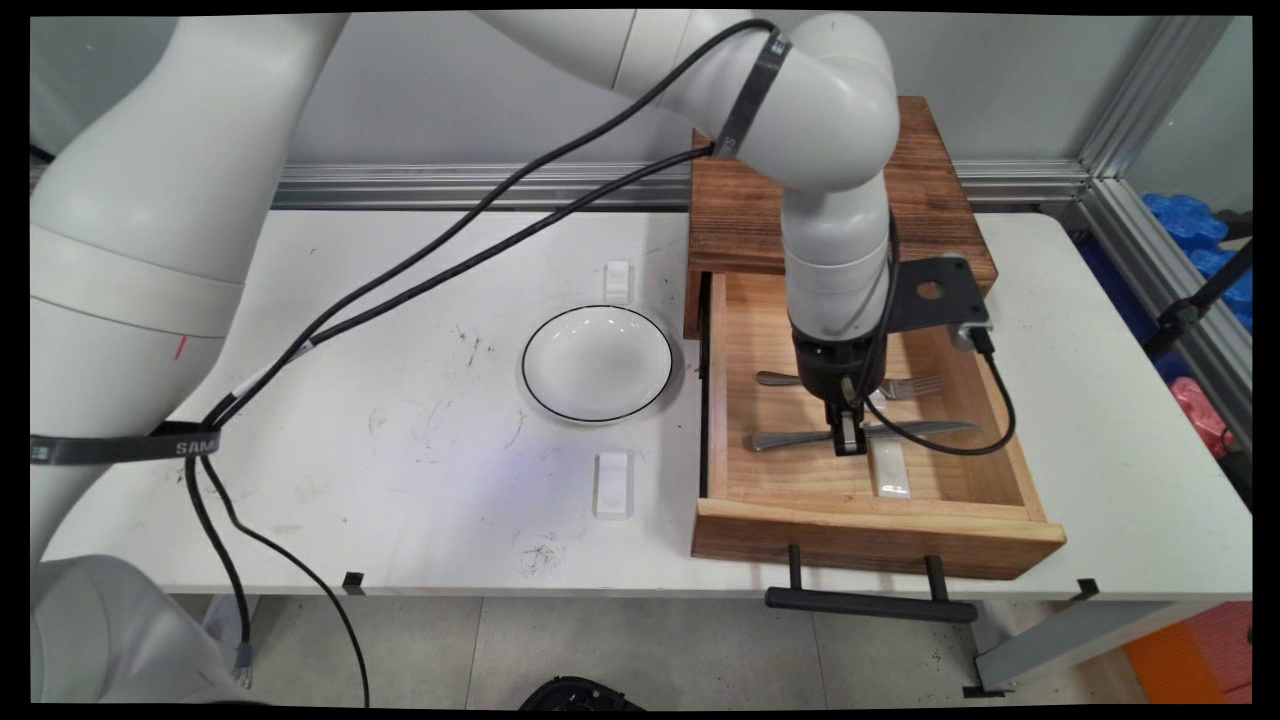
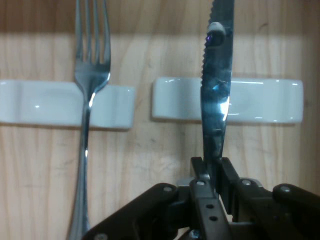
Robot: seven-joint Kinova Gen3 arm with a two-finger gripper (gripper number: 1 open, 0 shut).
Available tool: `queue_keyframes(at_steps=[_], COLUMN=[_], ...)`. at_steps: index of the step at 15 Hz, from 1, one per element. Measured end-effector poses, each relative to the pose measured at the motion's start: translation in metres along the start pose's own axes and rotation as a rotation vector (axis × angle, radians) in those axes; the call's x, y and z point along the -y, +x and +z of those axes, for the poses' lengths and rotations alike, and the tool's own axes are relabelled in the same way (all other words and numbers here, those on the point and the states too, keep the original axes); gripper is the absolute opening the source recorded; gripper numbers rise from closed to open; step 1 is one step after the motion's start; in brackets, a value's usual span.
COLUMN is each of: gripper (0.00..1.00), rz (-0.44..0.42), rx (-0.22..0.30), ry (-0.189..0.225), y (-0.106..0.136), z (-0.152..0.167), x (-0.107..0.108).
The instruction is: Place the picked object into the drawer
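Main view: arm reaches down into open wooden drawer (image 1: 850, 480) at right of white worktop (image 1: 420, 450); pincer (image 1: 848, 440) sits low inside drawer, over middle of knife (image 1: 900, 432); knife lies crosswise in drawer, handle to picture's left, blade to right; fork (image 1: 905, 386) lies parallel just behind it, partly hidden by wrist; white rest (image 1: 890, 470) lies on drawer floor just in front of pincer, near front wall; drawer pulled out of dark wooden cabinet (image 1: 740, 220), black handle (image 1: 870, 603) hanging past worktop's near edge; white bowl with black rim (image 1: 597, 362) stands on worktop left of drawer, apart from it; two small white rests on worktop, one behind bowl (image 1: 618, 280), one in front (image 1: 613, 484).

Hand view: pincer (image 2: 210, 172) clenched on knife (image 2: 217, 100), fingers (image 2: 196, 175) pressed against both sides of blade; serrated blade runs up across right-hand white rest (image 2: 260, 100); fork (image 2: 90, 90) lies alongside to left, apart from knife, neck across second white rest (image 2: 45, 103); both rests on pale wood floor of drawer.
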Motion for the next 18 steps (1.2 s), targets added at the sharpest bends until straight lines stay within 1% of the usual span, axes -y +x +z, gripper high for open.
queue_keyframes(at_steps=[4,11,12,18], gripper=[0.0,0.0,1.0,1.0], rz=[0.007,0.02,0.022,0.03], rx=[0.009,0.007,0.004,-0.026], ry=[-0.007,-0.012,-0.014,-0.013], y=[-0.002,-0.003,-0.002,0.001], z=[0.006,0.014,0.015,0.015], x=[-0.002,-0.004,-0.004,-0.002])
